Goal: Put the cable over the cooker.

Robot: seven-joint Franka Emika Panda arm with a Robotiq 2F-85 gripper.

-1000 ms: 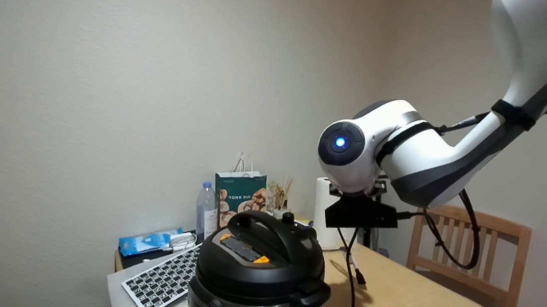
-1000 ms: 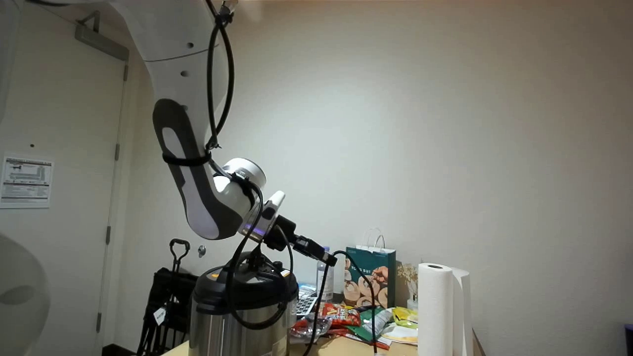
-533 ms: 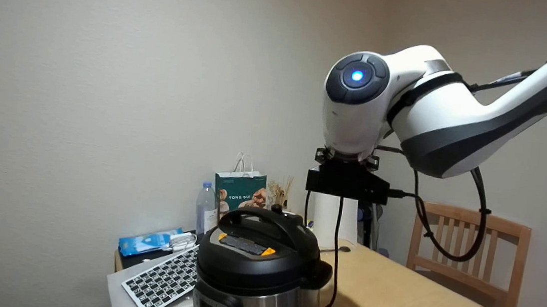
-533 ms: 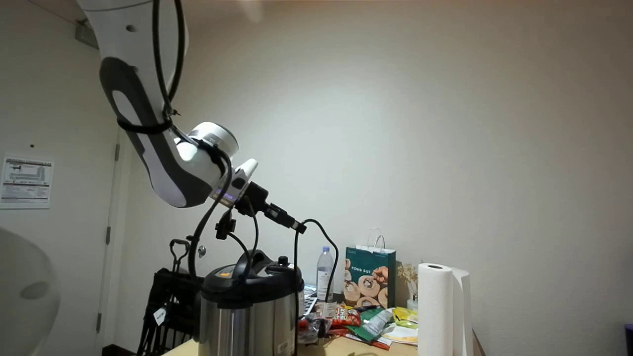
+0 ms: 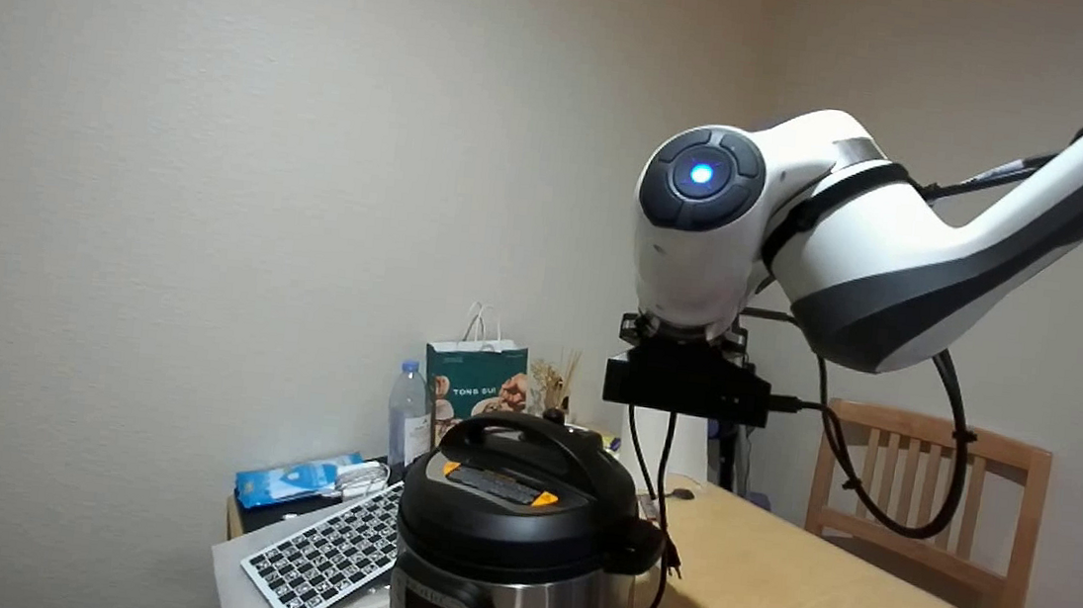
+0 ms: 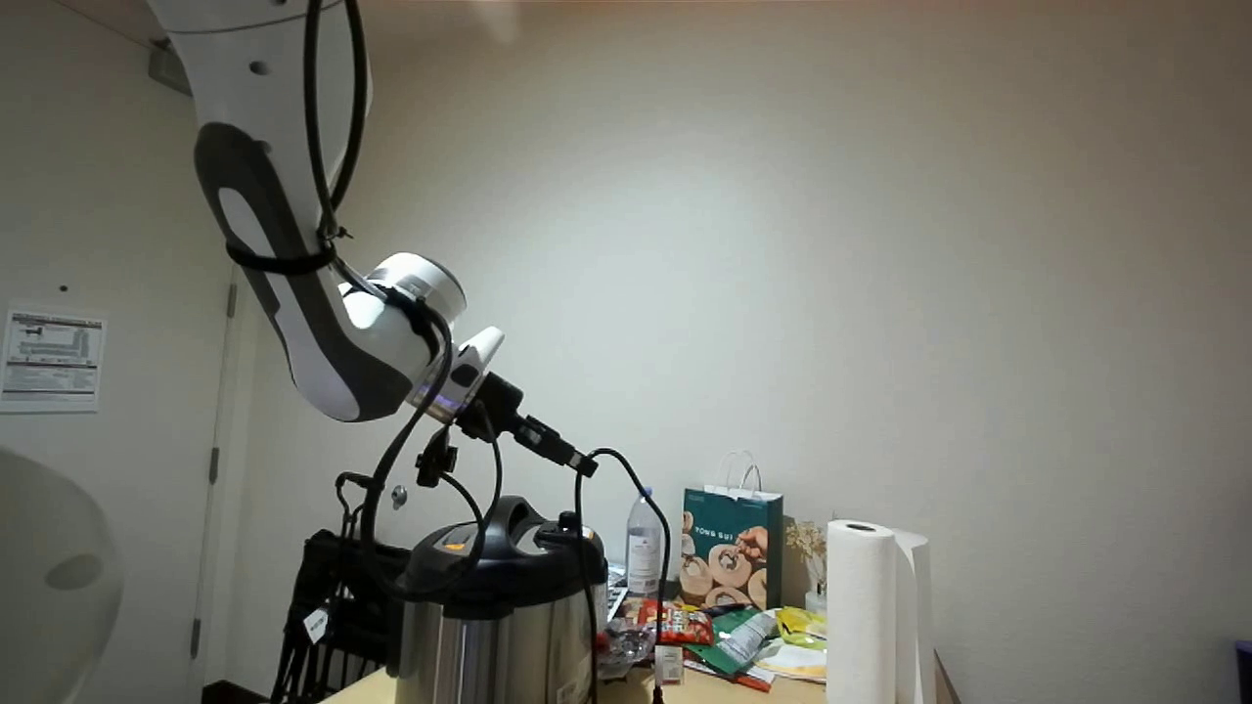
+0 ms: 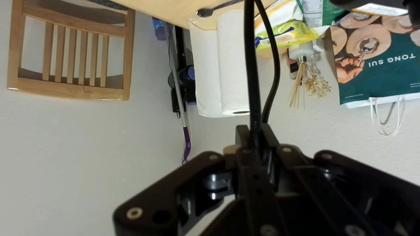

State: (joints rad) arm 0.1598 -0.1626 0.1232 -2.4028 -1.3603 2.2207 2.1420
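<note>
The cooker, steel with a black domed lid, stands on the table in both exterior views (image 5: 520, 530) (image 6: 499, 645). My gripper (image 6: 587, 466) is shut on the black cable (image 6: 667, 548), above and beside the lid in that exterior view. One strand hangs down along the cooker's side; the other hangs in a loop with its plug end low. In the wrist view the gripper (image 7: 257, 136) pinches the cable (image 7: 251, 65), and both strands run up from the fingertips. In an exterior view the cable (image 5: 664, 495) hangs beside the cooker; the fingertips there are hidden behind the wrist camera.
A paper-towel roll (image 6: 861, 606), snack bags (image 6: 748, 640), a green paper bag (image 6: 732, 548) and a bottle (image 5: 409, 415) stand or lie behind the cooker on the table (image 5: 792, 586). A black-and-white patterned board (image 5: 329, 547) lies beside it. A wooden chair (image 5: 930, 500) stands behind.
The arm has risen and drawn back with the cable still in the gripper, then dropped slightly. The cable's loop has moved along with it. The cooker has shifted and turned a little.
</note>
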